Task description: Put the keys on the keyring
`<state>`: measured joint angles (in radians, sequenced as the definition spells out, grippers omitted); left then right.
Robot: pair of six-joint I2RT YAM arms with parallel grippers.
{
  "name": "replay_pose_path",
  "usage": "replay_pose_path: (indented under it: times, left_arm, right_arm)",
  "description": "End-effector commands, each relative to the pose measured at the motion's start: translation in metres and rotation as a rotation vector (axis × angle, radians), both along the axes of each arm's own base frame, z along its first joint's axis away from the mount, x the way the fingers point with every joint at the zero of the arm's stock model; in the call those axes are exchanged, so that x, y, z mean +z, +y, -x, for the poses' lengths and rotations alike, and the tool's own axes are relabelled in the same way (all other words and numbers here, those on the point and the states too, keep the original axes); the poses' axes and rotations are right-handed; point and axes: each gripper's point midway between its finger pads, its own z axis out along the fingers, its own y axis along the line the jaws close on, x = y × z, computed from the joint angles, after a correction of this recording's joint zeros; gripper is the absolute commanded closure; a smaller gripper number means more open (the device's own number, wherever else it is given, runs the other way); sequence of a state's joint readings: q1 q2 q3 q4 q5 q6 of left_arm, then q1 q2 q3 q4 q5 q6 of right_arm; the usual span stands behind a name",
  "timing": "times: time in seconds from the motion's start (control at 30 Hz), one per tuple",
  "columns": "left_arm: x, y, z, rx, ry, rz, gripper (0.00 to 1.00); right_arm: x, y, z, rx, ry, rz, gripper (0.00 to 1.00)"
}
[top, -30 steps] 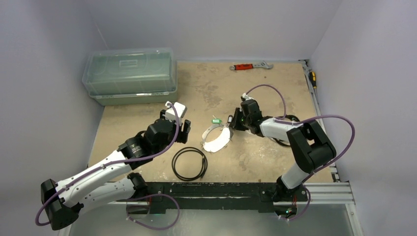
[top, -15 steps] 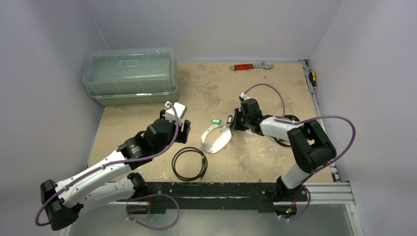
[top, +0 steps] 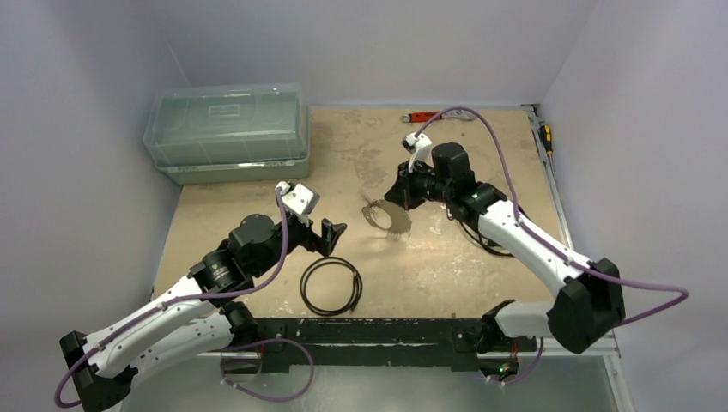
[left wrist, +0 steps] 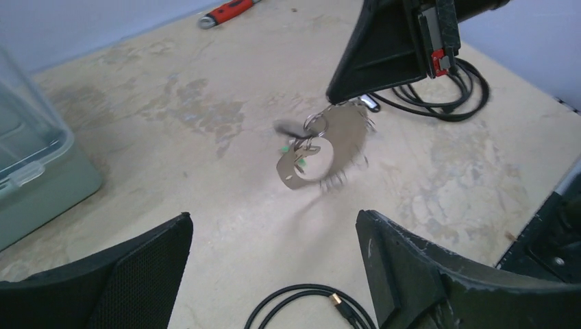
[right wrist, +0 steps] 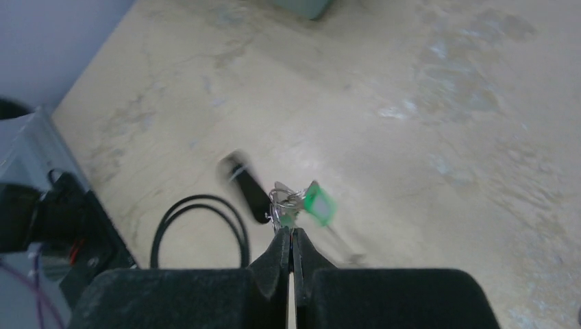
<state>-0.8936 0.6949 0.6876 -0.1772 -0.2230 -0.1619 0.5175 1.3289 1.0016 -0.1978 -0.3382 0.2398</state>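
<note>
Silvery wire keyring [left wrist: 351, 133] hangs clear of the table [top: 481, 257], pinched at its top between the pressed-together fingers of the right gripper [left wrist: 331, 98]. The keys [right wrist: 284, 204] dangle with it; whether all are threaded, I cannot tell. The left gripper [left wrist: 274, 218] is spread, empty

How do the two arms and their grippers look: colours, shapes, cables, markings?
The left arm and right arm have white links joined by black joints. A purple cable loops along each. Each wrist carries a small white camera box. The left gripper and right gripper are black, with wedge-shaped fingers whose inner pads are finely textured. The right one bears a red mark.
</note>
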Motion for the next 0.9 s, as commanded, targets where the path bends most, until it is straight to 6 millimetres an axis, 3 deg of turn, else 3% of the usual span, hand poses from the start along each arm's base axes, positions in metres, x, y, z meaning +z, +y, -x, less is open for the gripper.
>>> replay_pose_path:
  times: [0.0, 0.17, 0.3, 0.6, 0.87]
  left_arm:
    - [0.030, -0.024, 0.013, -0.182, -0.146, 0.035, 0.07]
    - [0.044, -0.029, 0.027, -0.321, -0.347, -0.045, 0.03]
    - [0.051, -0.041, 0.041, -0.434, -0.436, -0.045, 0.06]
    - [0.050, -0.074, 0.039, -0.542, -0.369, -0.025, 0.16]
    - [0.053, -0.078, 0.038, -0.505, -0.341, 0.103, 0.12]
  right_arm:
    - [0.062, 0.026, 0.043, 0.266, -0.156, -0.052, 1.00]
    - [0.089, 0.032, 0.071, 0.388, -0.223, -0.103, 1.00]
    - [0.101, 0.042, 0.091, 0.473, -0.253, -0.127, 1.00]
    - [0.121, 0.057, 0.115, 0.536, -0.291, -0.183, 1.00]
    - [0.130, 0.063, 0.115, 0.484, -0.297, -0.189, 1.00]
